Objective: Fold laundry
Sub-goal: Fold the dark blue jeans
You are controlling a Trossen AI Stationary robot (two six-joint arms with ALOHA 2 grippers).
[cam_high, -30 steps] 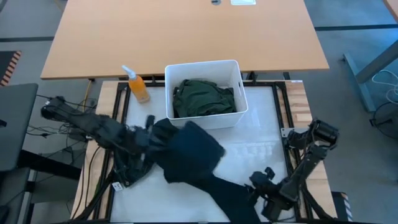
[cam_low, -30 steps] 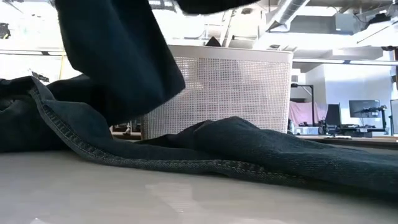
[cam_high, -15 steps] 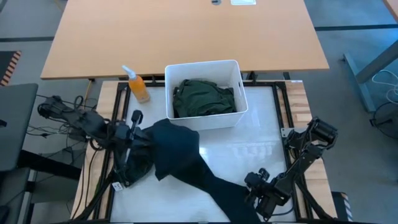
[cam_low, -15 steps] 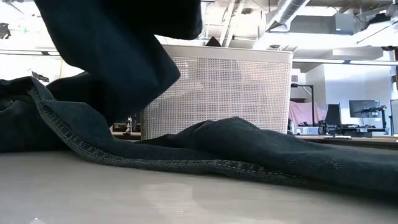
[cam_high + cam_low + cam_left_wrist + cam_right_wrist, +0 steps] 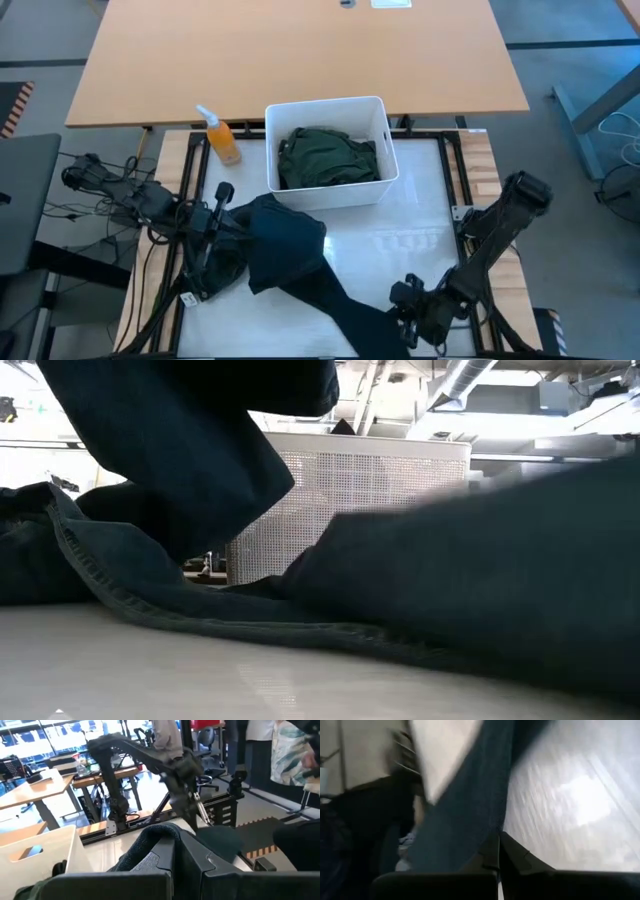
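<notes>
Long dark trousers (image 5: 300, 260) lie across the white table top (image 5: 420, 230), bunched in front of the white bin (image 5: 378, 110) and trailing one leg toward the near edge. Fabric looks like heavy denim with a stitched hem: soft, limp, not slippery or fragile; likely drags under its own weight, so best taken at the waistband or hem corners. Left gripper (image 5: 222, 215) is clamped on the bunched upper end, raised off the table. Right gripper (image 5: 408, 305) has its fingers pinched together on the leg near the table's front edge. A dark green garment (image 5: 328, 155) sits in the bin; an orange spray bottle (image 5: 220, 137) stands beside it. The low view alone shows the cloth lifted clear; the right wrist view alone shows the fingertips meeting on denim.
</notes>
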